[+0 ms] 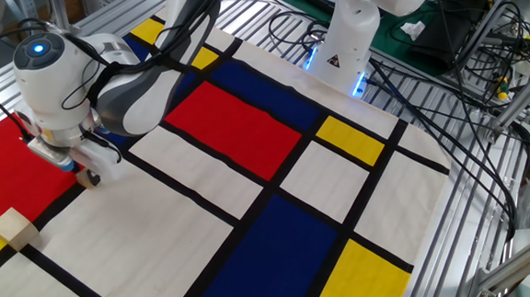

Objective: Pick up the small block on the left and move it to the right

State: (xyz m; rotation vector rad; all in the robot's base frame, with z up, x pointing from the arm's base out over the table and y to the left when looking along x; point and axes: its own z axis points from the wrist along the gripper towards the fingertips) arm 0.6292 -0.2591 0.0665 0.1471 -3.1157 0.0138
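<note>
1. Fixed view: the gripper (86,174) is sitting low at the left side of the table (243,202), right down at the patterned cloth, because the small block (87,178) lies there and a pick needs the fingers at block height
2. The small block is showing as a tiny light-brown cube under the fingertips, on the black line between the red panel (5,174) and the white panel (151,206); only a sliver of it is peeking out since the gripper body is covering most of it
3. The fingers are looking open around the small block, not yet pinching it, though the contact itself is mostly hidden so this is a judgement
4. The small block is appearing to rest on the cloth, not lifted; cannot tell for sure from this angle
5. The larger wooden block (14,228) is lying near the front left edge, apart from the gripper, untouched; it is not the target so the arm is ignoring it
6. The arm is bending down from the base (345,43) at the far side, wrist vertical, so the fingers are coming straight down on the cube
7. The right side of the cloth is lying free, the likely drop zone; the carry is not yet begun
</note>
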